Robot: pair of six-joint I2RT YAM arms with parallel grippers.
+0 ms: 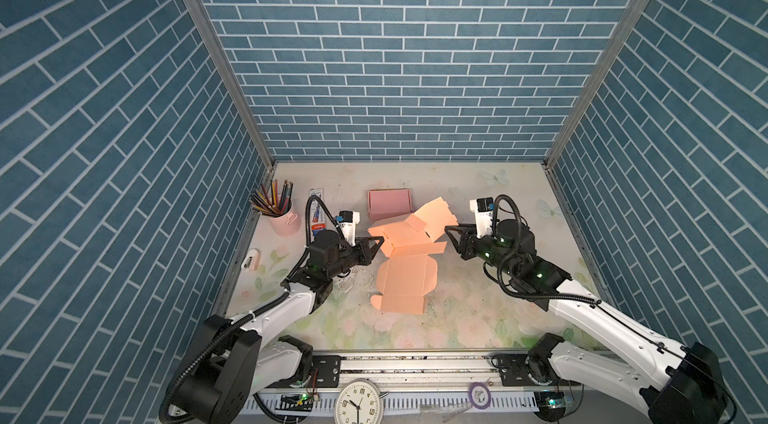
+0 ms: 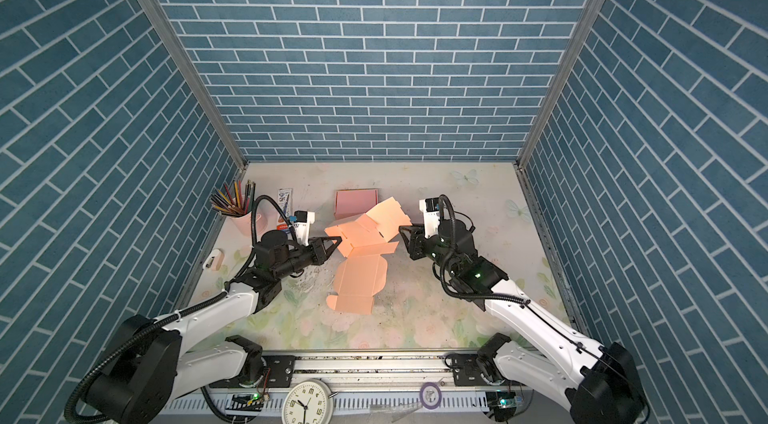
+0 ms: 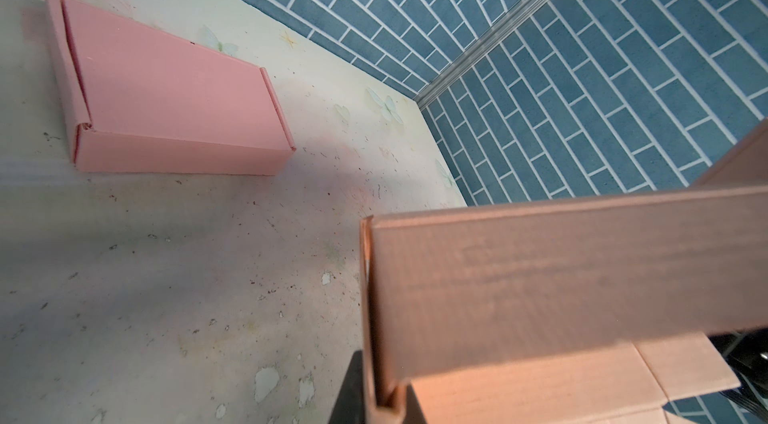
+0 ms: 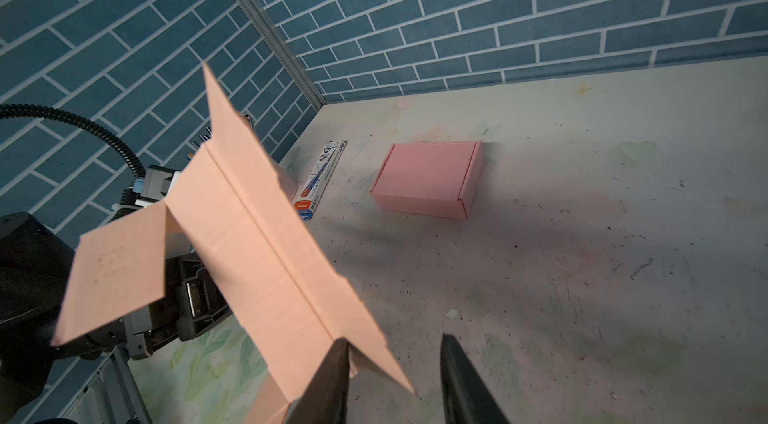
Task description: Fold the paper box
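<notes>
Paper box point(image 1: 405, 234) hangs pinched in left hand point(image 1: 380, 239), beside right hand point(image 1: 450, 234).

One unfolded peach box sheet point(image 1: 407, 276). One folded pink box point(image 1: 388, 203). One pink cup point(image 1: 286, 222) holding many coloured pencils point(image 1: 270, 197), too crowded to count. One pen pack point(image 1: 318, 214). One small white gadget point(image 1: 251, 260). One clock point(image 1: 358, 401). One purple tape roll point(image 1: 480, 395). Two robot arms: left arm point(image 1: 291, 301), right arm point(image 1: 590, 309).
</notes>
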